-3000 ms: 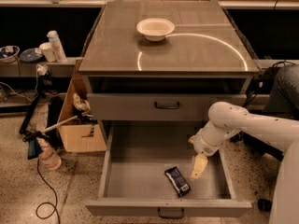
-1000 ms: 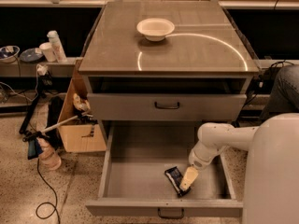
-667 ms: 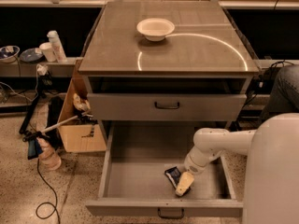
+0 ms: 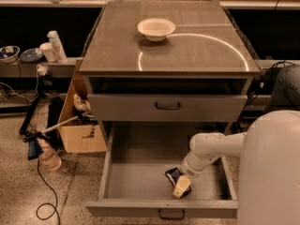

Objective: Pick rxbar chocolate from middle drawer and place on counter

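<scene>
The rxbar chocolate (image 4: 172,175) is a dark bar lying on the floor of the open middle drawer (image 4: 136,172), near its front right. My gripper (image 4: 181,186) is down inside the drawer, right on top of the bar's near end and covering most of it. The white arm reaches in from the right. The counter (image 4: 187,50) is the grey-brown cabinet top with a white arc line.
A white bowl (image 4: 156,28) sits at the back of the counter. The shallower upper drawer (image 4: 167,107) is shut. A cardboard box (image 4: 79,125), a spray bottle (image 4: 44,153) and cables lie on the floor to the left. My white body (image 4: 269,168) fills the lower right.
My gripper has lowered and moved left from above the drawer's right side onto the bar. The bar has stayed near the drawer's front right.
</scene>
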Available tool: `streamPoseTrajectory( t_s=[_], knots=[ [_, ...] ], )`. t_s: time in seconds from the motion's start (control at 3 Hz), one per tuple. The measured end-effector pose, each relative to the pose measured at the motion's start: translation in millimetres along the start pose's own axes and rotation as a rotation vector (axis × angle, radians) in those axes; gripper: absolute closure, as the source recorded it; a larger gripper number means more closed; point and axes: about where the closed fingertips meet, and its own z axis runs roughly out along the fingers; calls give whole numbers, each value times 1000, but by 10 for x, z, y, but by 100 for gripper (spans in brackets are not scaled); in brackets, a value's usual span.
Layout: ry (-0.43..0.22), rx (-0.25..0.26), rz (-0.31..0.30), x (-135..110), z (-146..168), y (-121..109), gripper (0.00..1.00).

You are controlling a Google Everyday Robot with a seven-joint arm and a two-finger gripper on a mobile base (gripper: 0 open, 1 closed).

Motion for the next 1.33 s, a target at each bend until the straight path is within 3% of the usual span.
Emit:
streamPoseTrajectory(
  t_s=[0.33,1.33],
  knots=[
    [-72,18,-12,-271,116,31,0],
    [-33,55,19,-78,180,-75,0]
  ],
)
